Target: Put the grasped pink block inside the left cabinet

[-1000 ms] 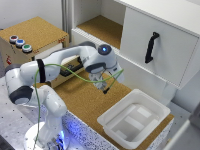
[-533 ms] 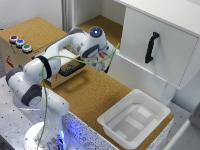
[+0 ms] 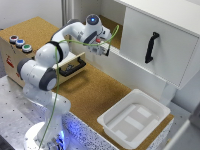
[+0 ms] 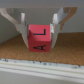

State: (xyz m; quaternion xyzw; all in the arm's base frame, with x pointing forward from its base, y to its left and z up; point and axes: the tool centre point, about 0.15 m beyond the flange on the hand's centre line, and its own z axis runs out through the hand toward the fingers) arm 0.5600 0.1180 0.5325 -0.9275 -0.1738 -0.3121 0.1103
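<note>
My gripper (image 3: 103, 46) is shut on the pink block (image 3: 99, 41), which shows only as a small red spot between the fingers. It hangs at the front edge of the left cabinet (image 3: 113, 26), an open white-walled compartment with a cork floor. In the wrist view the gripper (image 4: 40, 31) holds the pink block (image 4: 39, 41), a cube with black letters, between both fingers (image 4: 22, 26). The cabinet's cork floor (image 4: 60, 54) and its white front ledge (image 4: 40, 69) lie beneath the block.
A white door with a black handle (image 3: 151, 47) closes the section on the exterior view's right. A cork-topped wooden box with coloured buttons (image 3: 19, 44) and an open drawer (image 3: 72, 67) stands on the left. A white tray (image 3: 134, 120) sits near the front right.
My gripper has risen from above the cork table and moved back toward the left cabinet's opening, with the pink block still held.
</note>
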